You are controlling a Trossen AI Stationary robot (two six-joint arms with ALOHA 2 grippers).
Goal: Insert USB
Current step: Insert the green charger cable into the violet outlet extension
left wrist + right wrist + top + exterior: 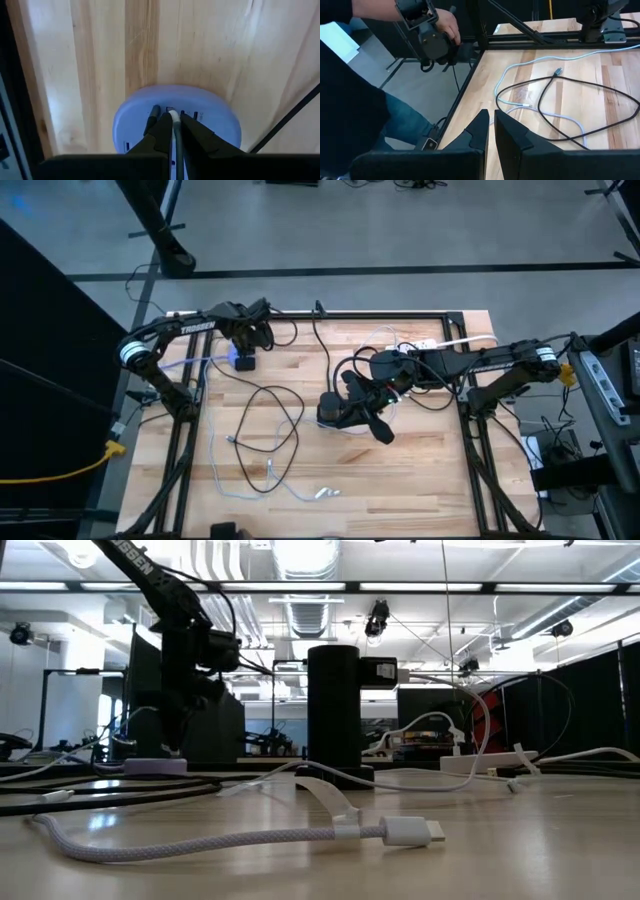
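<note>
- Left gripper (pixel 172 127): at about 10 o'clock on the table (pixel 420 470), arm reaching in from the left edge and pointed straight down; fingers clamped on a white USB plug (pixel 174 119), its tip at a slot in the lavender hub (pixel 220 117).
- Lavender hub: flat oval puck on the wood, just inside the table's 10 o'clock corner (pixel 243 362); its near half is hidden behind the fingers.
- Right gripper (pixel 491 125): near table centre, arm stretched in from 3 o'clock; jaws closed, nothing between them.
- Black cable (pixel 268 420) and pale cable (pixel 235 475): loose loops toward 7 o'clock.
- Black cylinder (pixel 334 705): upright in the low view; what it is cannot be told.
- Person's hand (pixel 447 27): beyond the table edge, holding a dark device; body cut off.
</note>
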